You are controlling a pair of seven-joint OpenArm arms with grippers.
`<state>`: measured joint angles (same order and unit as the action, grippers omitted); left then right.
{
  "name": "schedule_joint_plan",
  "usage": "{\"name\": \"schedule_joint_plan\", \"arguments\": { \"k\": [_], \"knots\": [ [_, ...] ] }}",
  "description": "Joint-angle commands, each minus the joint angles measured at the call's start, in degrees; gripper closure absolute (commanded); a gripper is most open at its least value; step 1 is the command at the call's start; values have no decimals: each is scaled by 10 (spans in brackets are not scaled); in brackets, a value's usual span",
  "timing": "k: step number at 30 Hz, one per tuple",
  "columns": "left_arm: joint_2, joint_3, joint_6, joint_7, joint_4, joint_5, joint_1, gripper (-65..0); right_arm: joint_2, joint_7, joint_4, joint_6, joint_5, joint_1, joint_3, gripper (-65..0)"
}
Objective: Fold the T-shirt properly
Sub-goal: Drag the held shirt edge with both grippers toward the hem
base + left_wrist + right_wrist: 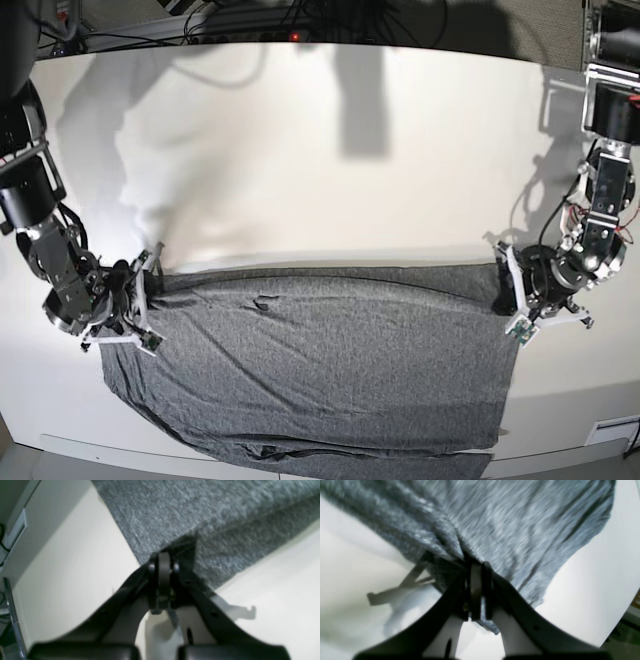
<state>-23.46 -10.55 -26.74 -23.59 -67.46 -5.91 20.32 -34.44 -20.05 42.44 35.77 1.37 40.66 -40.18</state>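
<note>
White tabletop [320, 150] fills the base view, bare and bright across its far half, with cables and dark equipment behind its far edge. Nearest the camera, the T-shirt [320, 370] lies spread as a wide heather-grey band along the near edge, its lower hem rumpled and reaching that edge, with a bit of cloth bunched just past the middle of it. The cloth's upper border runs nearly straight across the tabletop from one arm to the other, with a small pucker a little way in from the right arm's side. At the end of that border toward the tabletop's left edge in the base view, the right gripper [140, 300] has its jaws clenched on the cloth; the right wrist view shows the grey knit gathered into folds that run into the closed jaws [478, 565], with the fabric fanning away from them over the white surface. At the opposite end, near the tabletop's right edge, the left gripper [507, 290] sits at the shirt's corner; in the left wrist view its jaws [163, 555] are pressed together on the edge of the cloth, where two layers meet in a diagonal line, and its shadow falls on bare tabletop just beside it.
</note>
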Motion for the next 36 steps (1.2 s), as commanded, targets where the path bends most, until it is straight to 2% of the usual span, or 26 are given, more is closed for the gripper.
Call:
{"name": "schedule_joint_plan", "arguments": {
  "k": [1, 9, 14, 15, 18, 19, 22, 26, 28, 30, 31, 32, 34, 36],
  "knots": [
    [-5, 4, 9, 18, 1, 0, 22, 0, -5, 8, -5, -12, -4, 25, 5, 0],
    [5, 4, 9, 55, 74, 0, 56, 0, 22, 30, -38, -54, -21, 51, 5, 0],
    [18, 4, 10, 88, 112, -3, 66, 0, 46, 40, -62, -97, -51, 50, 5, 0],
    [21, 4, 17, 95, 116, -7, 67, 0, 49, 43, -66, -102, -56, 50, 5, 0],
    [28, 4, 73, 102, 123, -15, 67, 0, 51, 47, -73, -119, -57, 50, 5, 0],
    [28, 4, 80, 102, 124, -15, 67, 0, 51, 47, -73, -126, -57, 50, 5, 0],
    [28, 4, 80, 102, 124, -15, 67, 0, 51, 52, -73, -140, -57, 50, 5, 0],
    [28, 4, 80, 102, 124, -15, 67, 0, 51, 57, -73, -140, -57, 50, 5, -1],
    [28, 4, 81, 102, 124, -15, 67, -14, 51, 58, -73, -140, -57, 51, 5, -157],
    [28, 4, 97, 102, 124, -15, 67, -152, 51, 59, -73, -160, -52, 53, 5, -260],
    [28, 4, 113, 101, 124, -15, 67, -198, 51, 59, -73, -183, -43, 53, 5, -274],
    [28, 4, 134, 99, 124, -15, 67, -215, 51, 59, -73, -211, -35, 54, 5, -274],
    [28, 4, 175, 88, 124, -15, 67, -217, 50, 59, -73, -267, -13, 56, 5, -273],
    [28, 4, 200, 68, 123, -14, 67, -217, 49, 54, -73, -296, -1, 58, 5, -273]
  ]
}}
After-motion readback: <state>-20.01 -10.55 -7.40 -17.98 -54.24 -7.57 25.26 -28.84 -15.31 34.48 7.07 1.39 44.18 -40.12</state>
